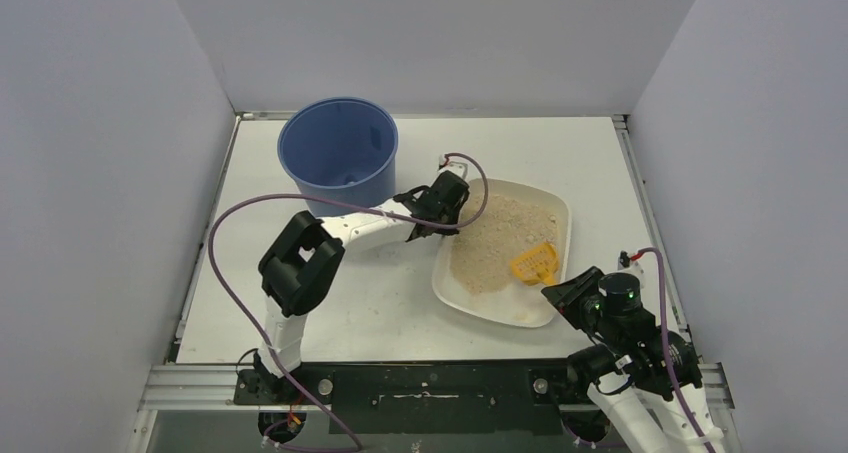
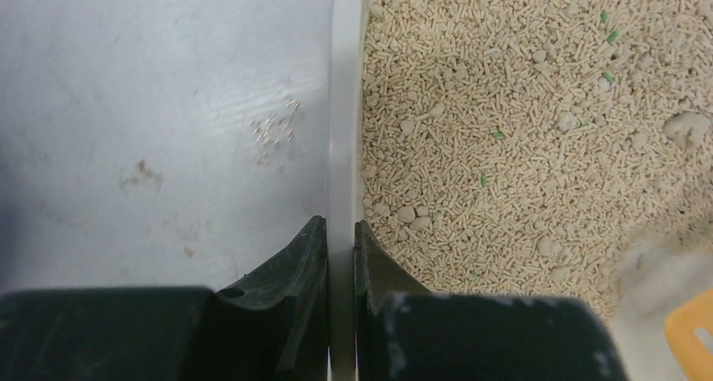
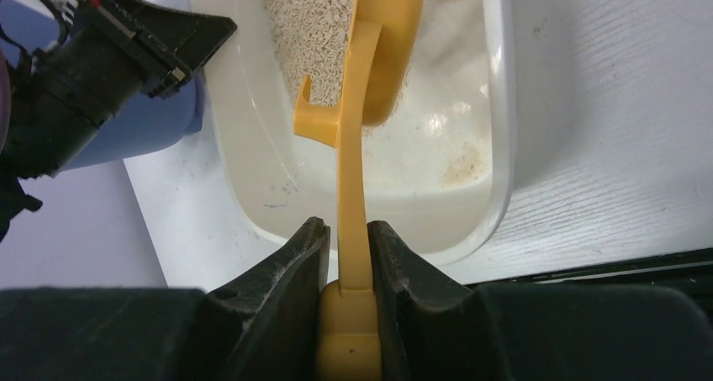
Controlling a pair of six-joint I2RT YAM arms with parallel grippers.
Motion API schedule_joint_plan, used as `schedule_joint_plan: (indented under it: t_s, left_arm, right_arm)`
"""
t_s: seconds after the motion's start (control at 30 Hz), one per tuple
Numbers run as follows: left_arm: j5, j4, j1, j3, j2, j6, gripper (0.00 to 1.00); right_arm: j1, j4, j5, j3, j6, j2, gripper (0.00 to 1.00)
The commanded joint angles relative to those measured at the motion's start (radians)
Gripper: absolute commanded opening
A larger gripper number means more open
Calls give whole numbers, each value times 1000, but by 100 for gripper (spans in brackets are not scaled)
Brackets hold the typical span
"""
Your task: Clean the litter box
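White plastic, the litter box (image 1: 505, 306) lies on the bench (image 1: 390, 308) right of centre, with the blue bucket (image 1: 338, 153) standing near its far left corner. Tan litter (image 2: 504, 129) is heaped toward its left side, and the near end is mostly bare. The left claw (image 2: 340, 230) is pinched narrow on the box's left rim, one finger outside and one inside. The right claw (image 3: 347, 230) grips the handle of the yellow scoop (image 1: 536, 263), whose head rests in the box beside the litter.
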Motion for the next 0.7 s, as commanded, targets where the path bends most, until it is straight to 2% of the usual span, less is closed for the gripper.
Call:
schedule_joint_plan:
  t_s: [0.0, 0.2, 0.4, 0.53, 0.67]
  left_arm:
    - [-139, 79, 10, -165, -139, -293, 0]
    - [-274, 158, -79, -329, -261, -546, 0]
    - [-447, 51, -200, -303, -272, -758, 0]
    - [-474, -17, -236, -291, -256, -837, 0]
    - [-474, 8, -243, -344, -288, -847, 0]
  right_arm:
    - [11, 36, 29, 8, 30, 29, 0]
    - [14, 24, 49, 19, 47, 65, 0]
    - [16, -4, 85, 12, 122, 71, 0]
    - [16, -21, 115, -21, 202, 44, 0]
    - [17, 2, 118, -75, 259, 4, 0]
